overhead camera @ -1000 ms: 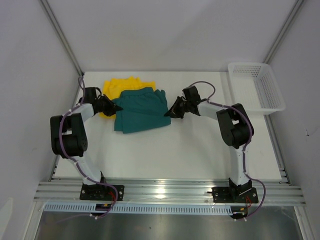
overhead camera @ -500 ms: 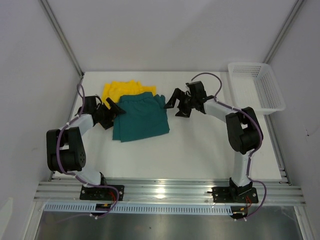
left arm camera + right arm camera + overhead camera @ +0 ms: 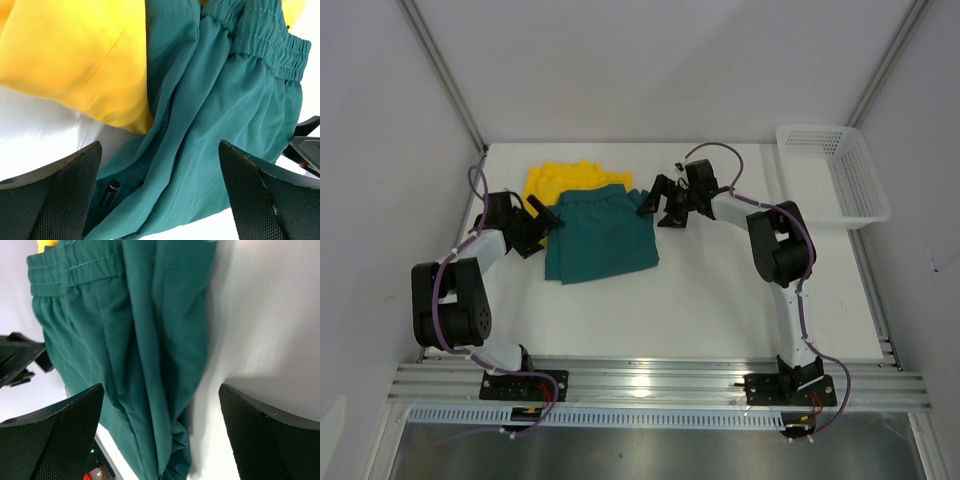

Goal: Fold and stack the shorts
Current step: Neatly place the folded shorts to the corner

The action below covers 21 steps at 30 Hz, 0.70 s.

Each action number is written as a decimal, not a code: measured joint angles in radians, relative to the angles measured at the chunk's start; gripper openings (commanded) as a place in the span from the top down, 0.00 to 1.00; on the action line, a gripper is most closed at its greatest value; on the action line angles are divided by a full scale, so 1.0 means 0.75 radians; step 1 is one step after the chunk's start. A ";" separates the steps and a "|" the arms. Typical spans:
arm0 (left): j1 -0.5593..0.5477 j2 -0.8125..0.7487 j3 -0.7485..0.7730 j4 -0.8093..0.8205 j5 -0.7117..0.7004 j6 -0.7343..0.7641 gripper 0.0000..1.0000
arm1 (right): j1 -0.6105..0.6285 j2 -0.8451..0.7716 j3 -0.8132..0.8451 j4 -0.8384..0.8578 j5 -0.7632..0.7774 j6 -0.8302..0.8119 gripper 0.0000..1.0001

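From above, the teal shorts lie near the tabletop's far-left corner, overlapping the yellow shorts; a white basket sits at the far-right corner. In the left wrist view, the left gripper is spread wide over both pairs, gripping nothing. In the right wrist view, the right gripper is equally wide above the teal pair's edge.

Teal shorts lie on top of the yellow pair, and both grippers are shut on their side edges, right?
No: the left gripper and right gripper are open, jaws wide apart and holding nothing, as both wrist views show. The teal shorts do lie on top of the yellow pair.
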 measured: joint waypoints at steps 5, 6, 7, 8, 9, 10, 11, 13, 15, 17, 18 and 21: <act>-0.013 0.044 0.014 0.025 -0.012 0.001 0.01 | 0.019 0.034 0.038 0.002 -0.029 -0.012 0.12; -0.020 0.062 0.021 0.030 -0.014 0.001 0.01 | 0.023 0.037 0.042 0.002 -0.032 -0.016 0.14; -0.027 0.078 0.028 0.033 -0.014 0.001 0.01 | 0.026 0.040 0.044 0.002 -0.033 -0.019 0.16; -0.036 0.094 0.036 0.034 -0.014 0.001 0.01 | 0.029 0.042 0.045 0.006 -0.037 -0.020 0.20; -0.045 0.108 0.044 0.036 -0.014 0.001 0.01 | 0.030 0.045 0.045 0.008 -0.042 -0.021 0.22; -0.055 0.123 0.052 0.039 -0.013 0.001 0.01 | 0.033 0.047 0.046 0.011 -0.044 -0.021 0.28; -0.064 0.134 0.058 0.044 -0.012 0.001 0.01 | 0.036 0.049 0.046 0.012 -0.047 -0.022 0.31; -0.082 0.149 0.064 0.062 -0.010 -0.001 0.02 | 0.041 0.052 0.047 0.012 -0.050 -0.026 0.45; -0.096 0.154 0.067 0.075 -0.007 -0.001 0.08 | 0.045 0.052 0.051 0.011 -0.051 -0.031 0.61; -0.104 0.156 0.067 0.091 0.002 -0.004 0.19 | 0.045 0.052 0.055 0.011 -0.049 -0.037 0.69; -0.107 0.157 0.067 0.099 0.007 -0.004 0.23 | 0.046 0.052 0.056 0.010 -0.043 -0.039 0.74; -0.109 0.156 0.067 0.119 0.014 -0.002 0.38 | 0.050 0.052 0.056 -0.006 -0.015 -0.061 0.87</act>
